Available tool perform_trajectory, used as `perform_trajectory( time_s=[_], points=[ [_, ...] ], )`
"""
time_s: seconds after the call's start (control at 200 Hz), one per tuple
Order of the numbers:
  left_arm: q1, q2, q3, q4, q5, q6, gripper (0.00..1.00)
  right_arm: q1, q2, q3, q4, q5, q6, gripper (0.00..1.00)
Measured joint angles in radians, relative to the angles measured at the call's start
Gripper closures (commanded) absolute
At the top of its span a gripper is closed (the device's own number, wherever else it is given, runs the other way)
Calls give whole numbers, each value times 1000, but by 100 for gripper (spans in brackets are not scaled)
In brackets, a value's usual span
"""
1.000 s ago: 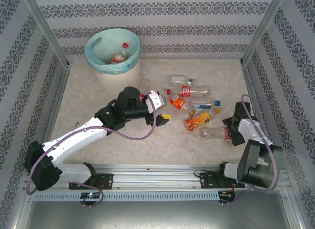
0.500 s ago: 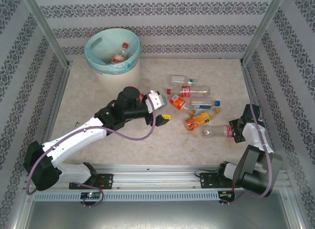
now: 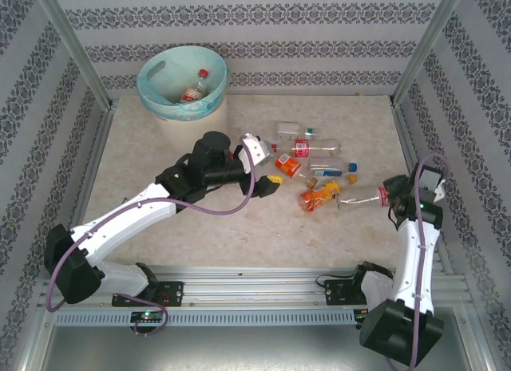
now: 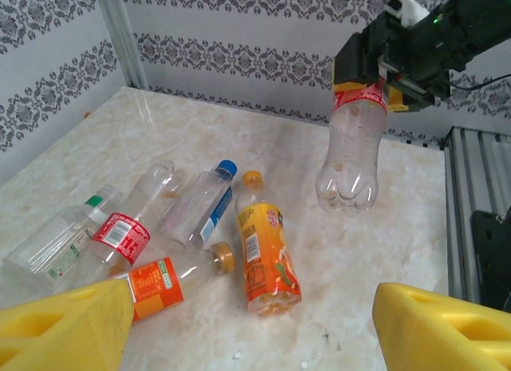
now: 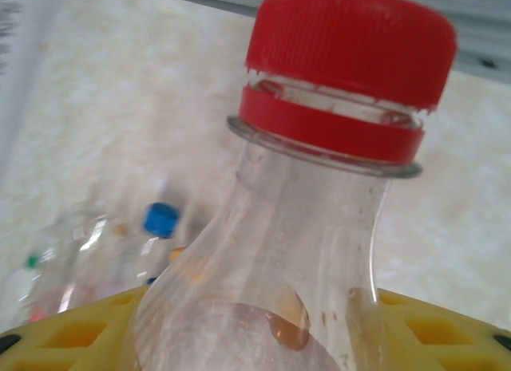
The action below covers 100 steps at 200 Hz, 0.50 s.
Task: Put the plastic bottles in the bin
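My right gripper (image 3: 389, 197) is shut on a clear bottle (image 3: 361, 200) with a red label and red cap (image 5: 345, 53), holding it by the body above the table at the right. In the left wrist view this bottle (image 4: 351, 148) hangs bottom down from the right gripper (image 4: 390, 56). My left gripper (image 3: 270, 173) is open just left of the bottle pile, its yellow fingers (image 4: 68, 329) empty. On the table lie an orange bottle (image 4: 265, 247), an orange-labelled one (image 4: 160, 279), a blue-capped one (image 4: 200, 205) and a red-labelled one (image 4: 120, 235). The bin (image 3: 182, 90) holds one bottle (image 3: 194, 88).
The teal-lined bin stands at the far left near the back wall. Patterned walls and metal posts (image 3: 76, 48) close in the table on three sides. A metal rail (image 3: 263, 287) runs along the near edge. More bottles (image 3: 307, 148) lie toward the back of the pile.
The right arm has raised the red-labelled clear bottle off the table and swung it up and to the right. The left gripper has shifted slightly farther back, toward the pile.
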Motion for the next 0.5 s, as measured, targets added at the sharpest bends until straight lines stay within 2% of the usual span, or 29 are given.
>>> perform_trajectory(
  time_s=[0.11,0.23,0.5],
  points=[
    [0,37,52,-38,12,-50,21,106,-32,56,40,-36,-34,47],
    [1,79,104,-89,51,-110,22,269,-45,69,142,-93,-48,47],
    [37,121,151,-111,221,-285,22,634,26,74,413,-205,-74,47]
  ],
)
